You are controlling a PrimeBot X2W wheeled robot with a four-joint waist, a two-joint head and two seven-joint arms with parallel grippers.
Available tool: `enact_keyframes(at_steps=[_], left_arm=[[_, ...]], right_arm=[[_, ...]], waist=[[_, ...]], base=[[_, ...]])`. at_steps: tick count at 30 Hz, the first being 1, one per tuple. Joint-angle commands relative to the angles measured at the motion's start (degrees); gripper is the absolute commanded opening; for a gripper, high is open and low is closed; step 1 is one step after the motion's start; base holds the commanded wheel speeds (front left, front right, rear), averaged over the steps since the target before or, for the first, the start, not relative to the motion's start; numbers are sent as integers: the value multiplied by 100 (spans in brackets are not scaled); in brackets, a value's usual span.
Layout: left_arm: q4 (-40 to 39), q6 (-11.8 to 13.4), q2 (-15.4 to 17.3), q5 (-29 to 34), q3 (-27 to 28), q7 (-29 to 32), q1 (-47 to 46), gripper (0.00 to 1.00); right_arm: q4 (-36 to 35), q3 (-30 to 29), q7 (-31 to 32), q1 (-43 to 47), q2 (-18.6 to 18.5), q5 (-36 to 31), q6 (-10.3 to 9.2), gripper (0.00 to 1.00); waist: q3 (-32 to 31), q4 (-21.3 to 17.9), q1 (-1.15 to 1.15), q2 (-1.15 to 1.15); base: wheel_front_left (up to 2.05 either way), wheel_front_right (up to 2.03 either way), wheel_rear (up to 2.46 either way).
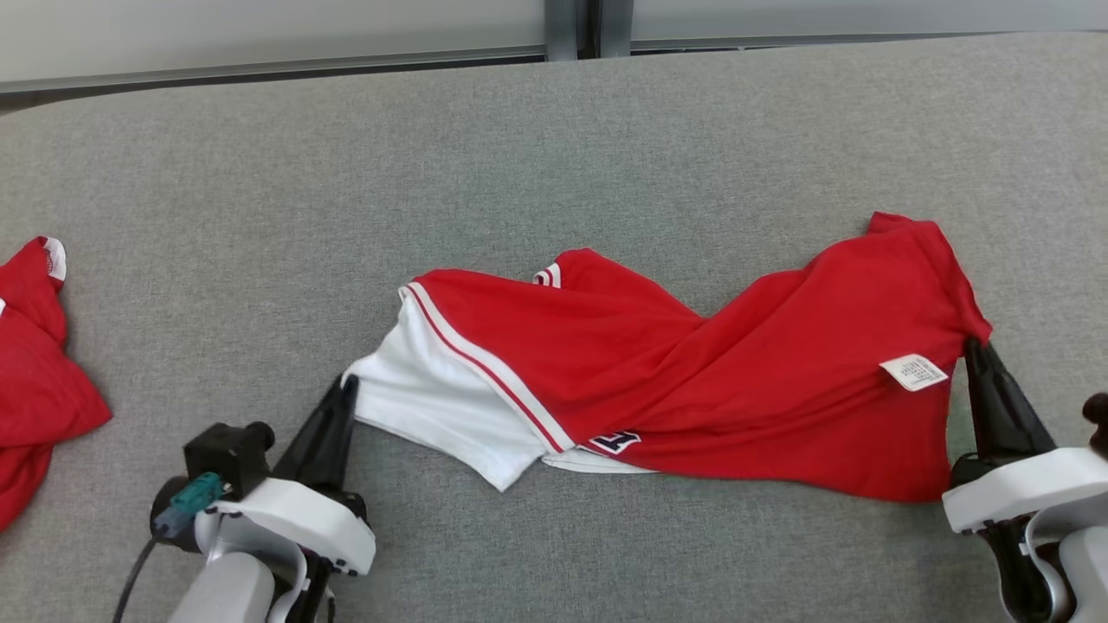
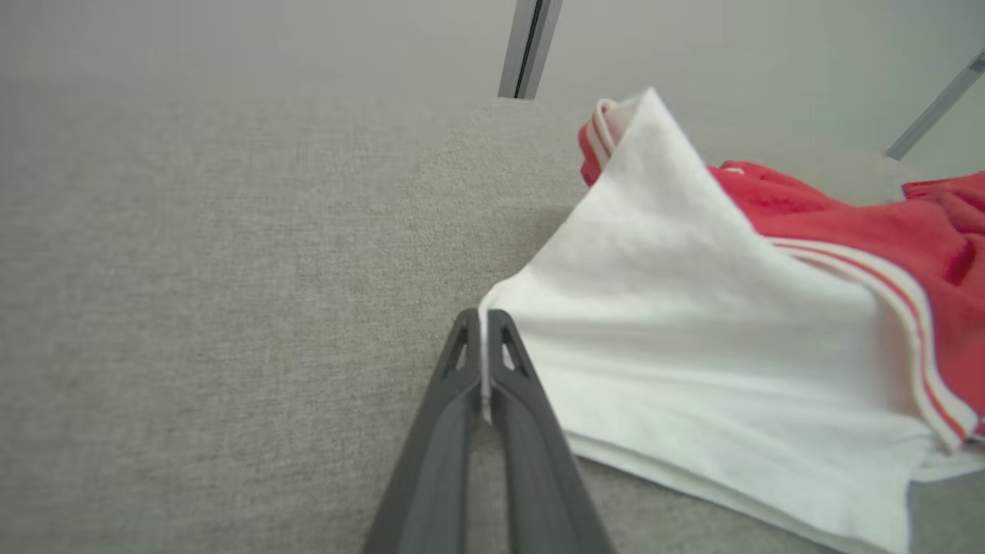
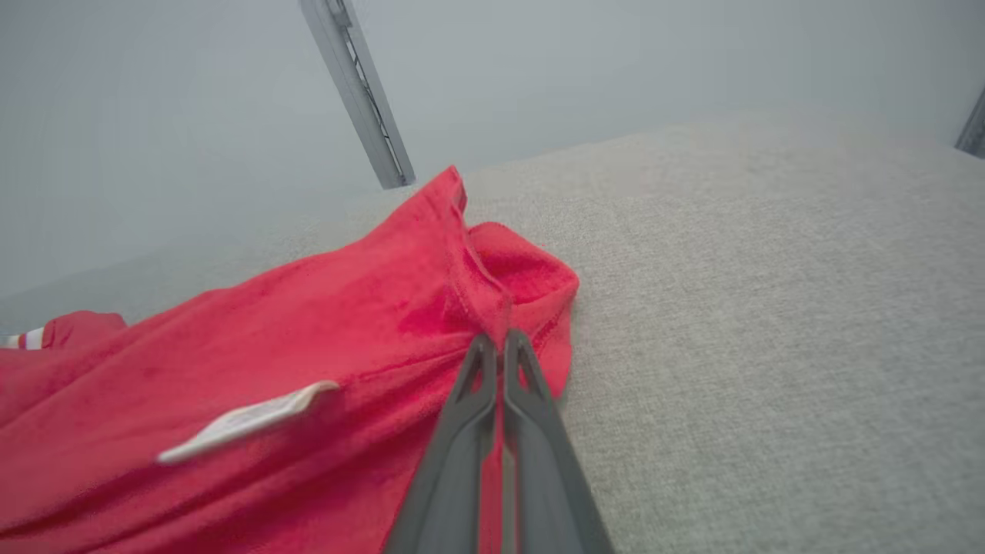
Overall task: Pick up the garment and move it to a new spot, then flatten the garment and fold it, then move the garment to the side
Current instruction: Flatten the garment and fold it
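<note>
Two hands and one garment, entered by view.

Head view: the red knit garment with a white side panel and striped trim lay across the middle of the grey fabric-covered bench. It was strung between both hands and twisted once near its centre. The left hand was clenched on the white corner. The right hand was clenched on the red corner, just beside a white sewn-in care label. A second crumpled red garment sat at the left edge of the view, well apart. Bare bench ran from the garment to the far edge, with a narrower strip on the near side.

Left wrist view: the left hand had its fingers pressed together with a thin edge of white cloth pinched between them. The white panel rose in a peak beyond the grip.

Right wrist view: the right hand was closed on gathered red hem, with bare bench beside it.

Assessment: the step in hand was judged to be flattening, with folding not yet begun. The next move would call for taking out the centre twist, then drawing the corners apart and laying the cloth down. Open room was best toward the far side. Leftward travel was limited by the second garment. The bench's right edge could not be seen.
</note>
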Motion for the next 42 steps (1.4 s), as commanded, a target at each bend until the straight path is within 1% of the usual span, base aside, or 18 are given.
enact_keyframes(at_steps=[1, 4, 7, 8, 10, 12, 15, 19, 22, 27, 32, 37, 42], left_arm=[[-213, 82, 89, 33, 116, -92, -14, 0], [-714, 170, 159, 107, 293, -160, -56, 0], [-1513, 313, 222, 236, 513, -188, -178, 0], [-1513, 313, 222, 236, 513, -188, -178, 0], [-2167, 402, 300, 360, 710, -196, -300, 0], [-2795, 437, 324, 454, 856, -194, -461, 0], [-3535, 498, 432, 572, 1014, -192, -796, 0], [-4210, 506, 547, 587, 1101, 14, -1448, 0], [-4429, 441, 642, 546, 1089, 292, -2056, 0], [-4313, 332, 743, 495, 970, 771, -2953, 0], [-3863, 216, 722, 311, 850, 999, -3529, 0], [-3143, 102, 634, 212, 683, 969, -4044, 0], [-2089, 15, 530, 225, 514, 728, -4829, 0]], right_arm=[[-298, -40, 38, 49, -101, -54, -12, 0], [-852, -95, 142, 22, -193, -173, -12, 0], [-1529, -246, 276, -44, -322, -308, -12, 0], [-1529, -246, 276, -44, -322, -308, -12, 0], [-2026, -397, 405, -100, -417, -434, -12, 0], [-2548, -565, 545, -183, -510, -557, -12, 0], [-3258, -830, 848, -330, -612, -701, -12, 0], [-4017, -1163, 1245, -639, -721, -817, -12, 0], [-4383, -1380, 1502, -929, -776, -788, -12, 0], [-4654, -1563, 1840, -1328, -838, -721, -12, 0], [-4594, -1528, 2009, -1548, -807, -619, -12, 0], [-4268, -1402, 1986, -1806, -755, -446, -12, 0], [-3624, -1254, 1851, -2419, -656, -248, -10, 0]], waist=[[-36, -35, 0, 0], [-109, -65, 0, 0], [-213, -58, 0, 0], [-213, -58, 0, 0], [-296, -43, 0, 0], [-387, -19, 0, 0], [-534, -3, 0, 0], [-710, 27, 0, 0], [-816, 45, 0, 0], [-933, 55, 0, 0], [-950, 54, 0, 0], [-823, 52, 0, 0], [-498, 13, 0, 0]], base=[[0, 0, 0], [0, 0, 0], [0, 0, 0], [0, 0, 0], [0, 0, 0], [0, 0, 0], [0, 0, 0], [0, 0, 0], [0, 0, 0], [0, 0, 0], [0, 0, 0], [0, 0, 0], [0, 0, 0]])
